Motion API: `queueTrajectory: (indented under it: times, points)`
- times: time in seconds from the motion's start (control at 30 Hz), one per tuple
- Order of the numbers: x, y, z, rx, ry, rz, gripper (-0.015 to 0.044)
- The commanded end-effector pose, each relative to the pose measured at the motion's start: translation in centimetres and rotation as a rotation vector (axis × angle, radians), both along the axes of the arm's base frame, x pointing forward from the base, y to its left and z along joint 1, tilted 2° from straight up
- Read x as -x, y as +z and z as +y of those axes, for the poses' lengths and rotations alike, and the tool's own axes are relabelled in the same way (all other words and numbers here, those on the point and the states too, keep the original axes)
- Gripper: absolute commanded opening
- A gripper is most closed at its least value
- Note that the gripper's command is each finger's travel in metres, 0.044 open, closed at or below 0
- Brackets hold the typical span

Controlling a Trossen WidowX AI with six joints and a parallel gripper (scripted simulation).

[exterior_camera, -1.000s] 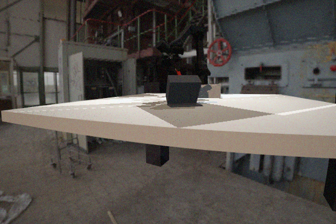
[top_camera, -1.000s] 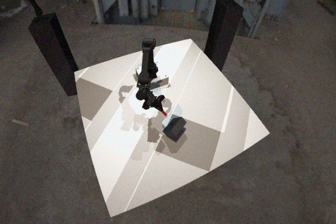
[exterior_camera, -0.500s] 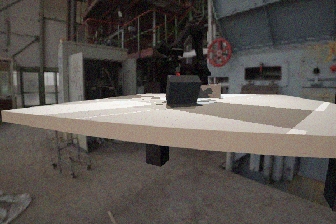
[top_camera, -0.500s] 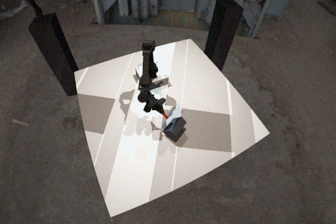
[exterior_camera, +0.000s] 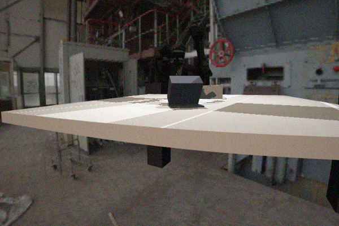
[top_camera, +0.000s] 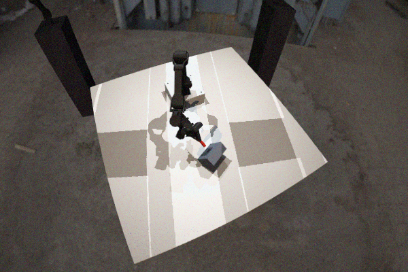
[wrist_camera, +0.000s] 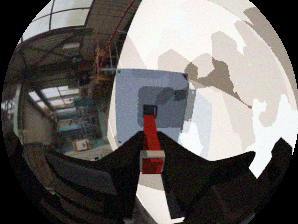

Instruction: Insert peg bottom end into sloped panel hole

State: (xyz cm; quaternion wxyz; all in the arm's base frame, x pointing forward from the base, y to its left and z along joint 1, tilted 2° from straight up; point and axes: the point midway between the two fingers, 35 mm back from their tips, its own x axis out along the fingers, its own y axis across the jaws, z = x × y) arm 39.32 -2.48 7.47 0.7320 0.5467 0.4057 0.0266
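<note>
My gripper is shut on the red peg, a flat-sided bar with a pale band near its top end. The peg tilts down toward the grey-blue sloped panel block. The square dark hole is in the panel's face. In the wrist view the peg's bottom end overlaps the hole's lower edge. In the top view it appears just short of the hole, above the face. Whether it touches is unclear. In the exterior view the block hides most of the peg.
The white base box stands behind the arm. The table carries bright and dark light patches. Two dark pillars stand beyond the table's edges. The arm's shadow lies around the block.
</note>
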Motion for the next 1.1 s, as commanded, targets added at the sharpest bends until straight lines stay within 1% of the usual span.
queueTrajectory:
  times: [0.0, 0.77, 1.07]
  points:
    - [-0.2, -0.5, 0.1, -0.007, -0.007, 0.008, 0.0000]
    - [-1.8, -1.8, 1.3, -0.008, -0.008, 0.006, 0.0000]
    - [-1.5, -1.4, 1.1, -0.006, -0.004, -0.002, 0.0000]
